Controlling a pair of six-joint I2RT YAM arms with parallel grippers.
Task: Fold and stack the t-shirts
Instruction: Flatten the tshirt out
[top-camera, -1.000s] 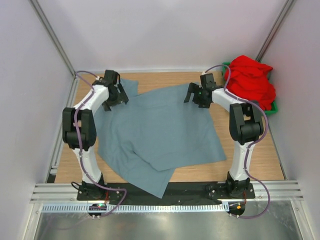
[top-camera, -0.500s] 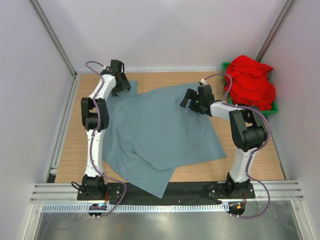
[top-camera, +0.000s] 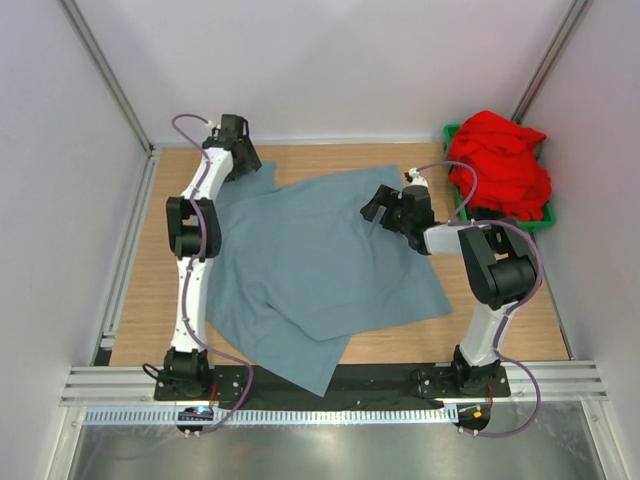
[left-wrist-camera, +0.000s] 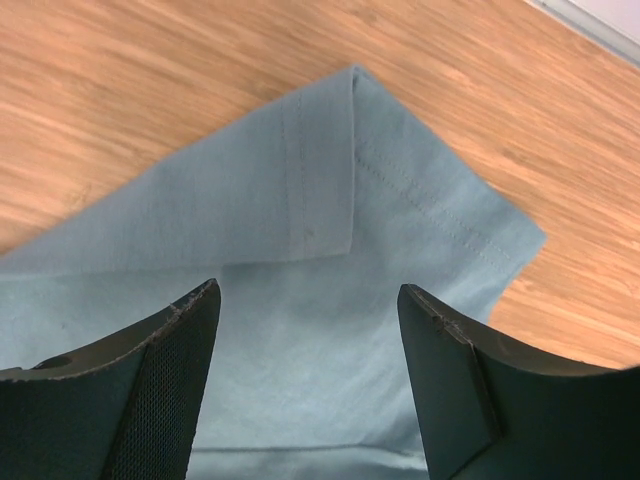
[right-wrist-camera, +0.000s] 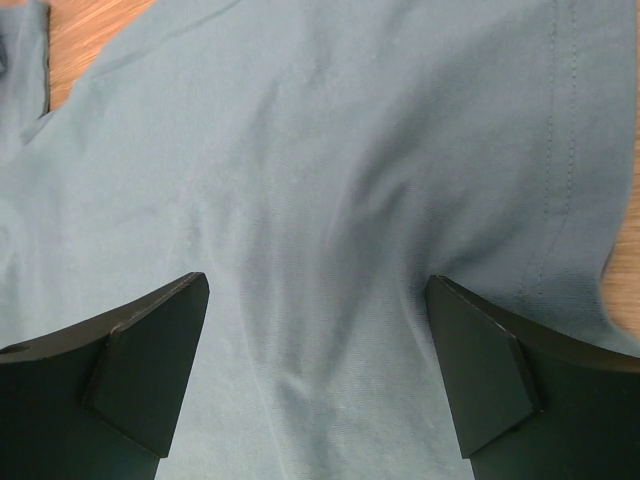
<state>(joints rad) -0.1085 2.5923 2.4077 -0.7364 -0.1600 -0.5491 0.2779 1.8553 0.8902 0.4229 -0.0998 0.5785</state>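
The grey-blue t-shirt (top-camera: 320, 260) lies spread on the wooden table, one part hanging over the near edge. My left gripper (top-camera: 240, 165) is open over its far left corner; the left wrist view shows a folded-over hemmed corner (left-wrist-camera: 330, 180) ahead of the open gripper (left-wrist-camera: 310, 300). My right gripper (top-camera: 380, 205) is open just above the shirt's far right part; the right wrist view shows only cloth (right-wrist-camera: 320, 200) between the open fingers (right-wrist-camera: 150, 350). The red t-shirt (top-camera: 503, 165) lies bunched in a green bin at the back right.
The green bin (top-camera: 545, 218) stands at the table's far right corner. Bare wood (top-camera: 500, 320) shows right of the shirt and along the left edge (top-camera: 150, 280). White walls and metal posts enclose the table.
The left arm has stretched further back toward the far left corner of the shirt. The right gripper has turned nearly in place over the cloth. The shirt has barely shifted.
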